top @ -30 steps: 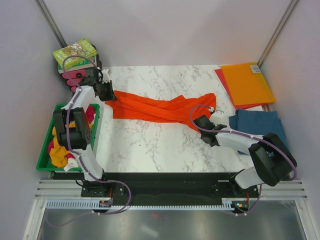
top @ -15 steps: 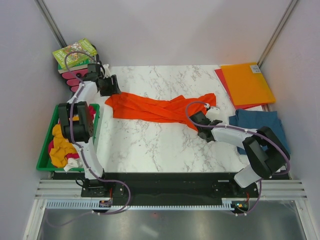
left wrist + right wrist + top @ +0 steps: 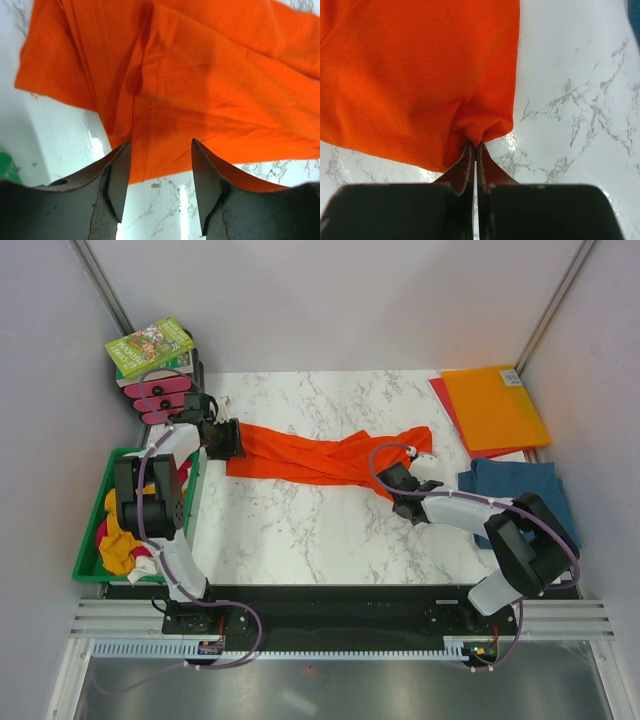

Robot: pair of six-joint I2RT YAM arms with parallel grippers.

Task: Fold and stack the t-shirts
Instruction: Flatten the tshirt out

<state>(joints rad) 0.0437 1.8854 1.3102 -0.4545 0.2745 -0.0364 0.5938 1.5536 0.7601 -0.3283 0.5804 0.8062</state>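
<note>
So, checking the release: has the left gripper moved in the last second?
Yes: the left gripper has shifted toward the near side, farther from the book stack.

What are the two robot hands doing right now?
Left gripper: open, holding nothing.
Right gripper: closed on the orange t-shirt.

I have bare marble table (image 3: pixel 300 530) free on the near side, orange t-shirt (image 3: pixel 320 455) across the middle, green bin (image 3: pixel 193 505) tight at left, books (image 3: pixel 150 345) far-left, folders (image 3: pixel 495 405) and teal t-shirt (image 3: pixel 520 485) filling right.
</note>
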